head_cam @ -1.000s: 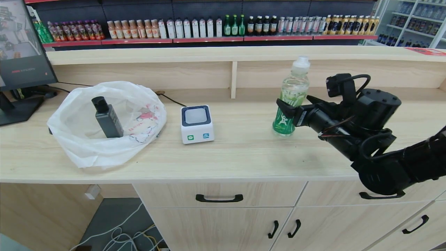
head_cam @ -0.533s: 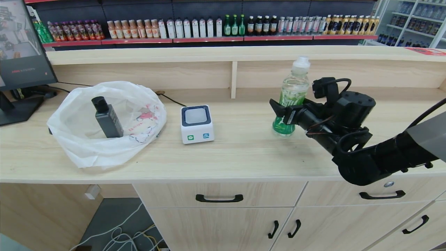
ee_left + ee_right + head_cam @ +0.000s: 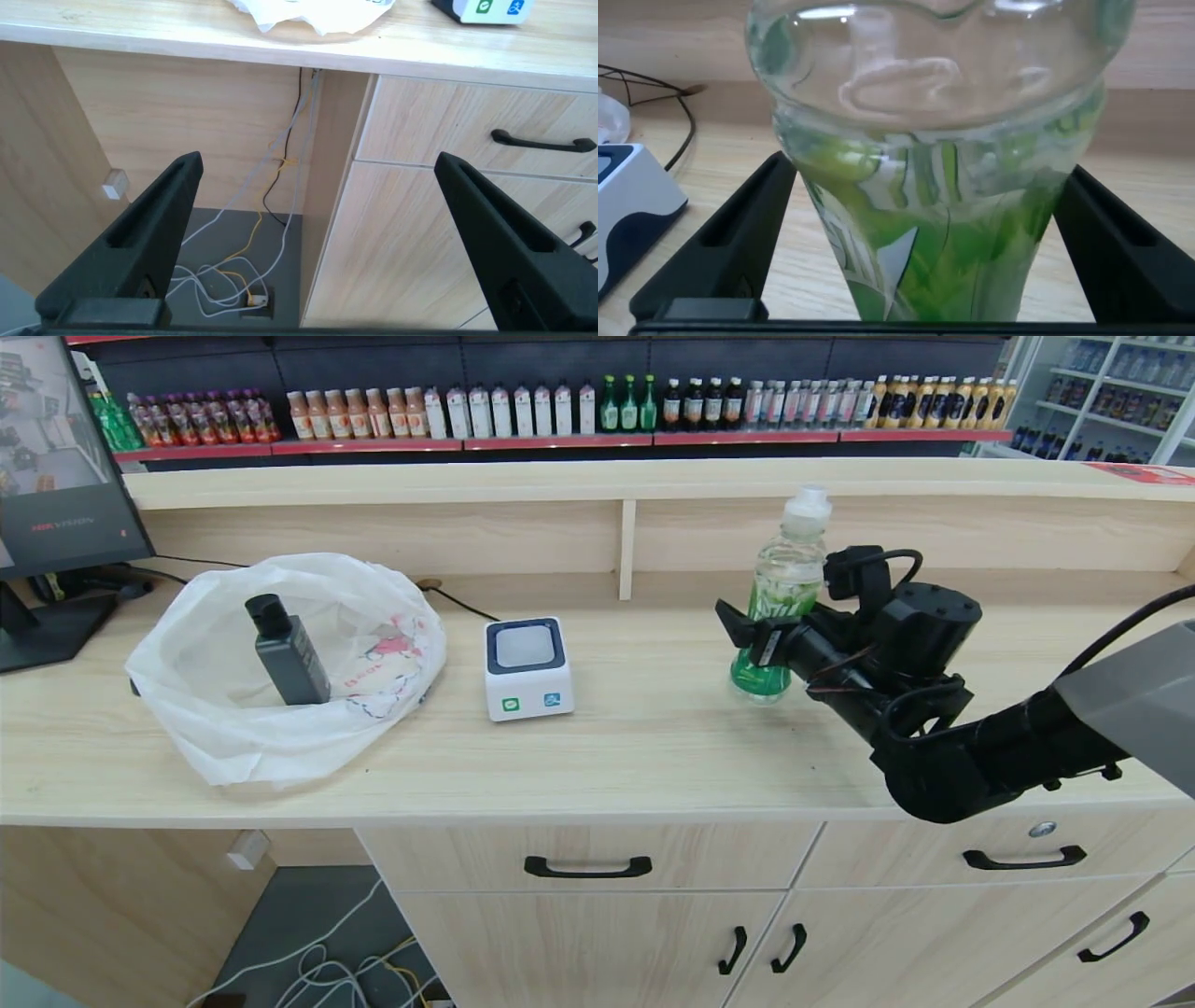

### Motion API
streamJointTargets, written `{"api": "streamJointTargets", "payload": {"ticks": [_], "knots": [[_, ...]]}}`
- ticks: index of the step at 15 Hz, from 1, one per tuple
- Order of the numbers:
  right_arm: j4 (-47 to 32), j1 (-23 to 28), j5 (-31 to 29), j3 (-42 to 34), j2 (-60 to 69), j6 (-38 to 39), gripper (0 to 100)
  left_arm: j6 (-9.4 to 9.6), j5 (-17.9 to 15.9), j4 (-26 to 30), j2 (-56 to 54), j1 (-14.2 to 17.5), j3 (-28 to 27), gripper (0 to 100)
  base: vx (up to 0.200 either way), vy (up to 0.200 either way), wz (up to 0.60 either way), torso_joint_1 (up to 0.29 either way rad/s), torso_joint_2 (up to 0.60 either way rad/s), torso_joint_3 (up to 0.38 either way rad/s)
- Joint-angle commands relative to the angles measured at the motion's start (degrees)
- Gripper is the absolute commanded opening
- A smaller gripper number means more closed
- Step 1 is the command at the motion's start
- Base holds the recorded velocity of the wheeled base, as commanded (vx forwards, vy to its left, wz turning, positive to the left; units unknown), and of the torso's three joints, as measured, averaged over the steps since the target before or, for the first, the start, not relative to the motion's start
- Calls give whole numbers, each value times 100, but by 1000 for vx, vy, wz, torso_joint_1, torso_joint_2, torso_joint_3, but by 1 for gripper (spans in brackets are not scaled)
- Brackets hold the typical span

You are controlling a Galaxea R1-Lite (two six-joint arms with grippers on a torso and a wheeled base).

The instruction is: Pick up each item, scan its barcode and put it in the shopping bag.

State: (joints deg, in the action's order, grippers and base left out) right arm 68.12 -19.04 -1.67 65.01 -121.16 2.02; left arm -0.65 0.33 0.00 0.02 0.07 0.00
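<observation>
Claw (image 3: 767,623) farther forward around bottle (image 3: 784,581)

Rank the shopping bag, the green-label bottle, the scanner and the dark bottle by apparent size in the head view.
1. Shopping bag, clearly the largest.
2. Green-label bottle.
3. Scanner and dark bottle: they look about alike, so unranked.

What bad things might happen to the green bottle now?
The tall bottle stands between the open fingers of the right hand; closing unevenly might knock it over. Its smooth, curved sides might slip when lifted. Carried low, it might bump the scanner on the way to the bag.
</observation>
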Motion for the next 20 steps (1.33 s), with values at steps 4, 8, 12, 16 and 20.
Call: {"api": "streamJointTargets", "payload": {"ticks": [4, 8, 12, 16, 20], "knots": [[8, -12, 9, 134, -30, 0, 100, 3, 2, 0, -2, 1, 0, 100, 0, 0, 0, 0, 0, 0], [8, -12, 0, 134, -30, -18, 0, 3, 2, 0, -2, 1, 0, 100, 0, 0, 0, 0, 0, 0], [17, -12, -9, 161, 22, -18, 0, -6, 2, 0, -2, 1, 0, 100, 0, 0, 0, 0, 0, 0], [17, -12, -18, 161, 58, -35, 0, -6, 2, 0, -2, 1, 0, 100, 0, 0, 0, 0, 0, 0], [17, -12, -26, 161, 93, -79, 0, 3, 2, 0, -2, 1, 0, 100, 0, 0, 0, 0, 0, 0]]}}
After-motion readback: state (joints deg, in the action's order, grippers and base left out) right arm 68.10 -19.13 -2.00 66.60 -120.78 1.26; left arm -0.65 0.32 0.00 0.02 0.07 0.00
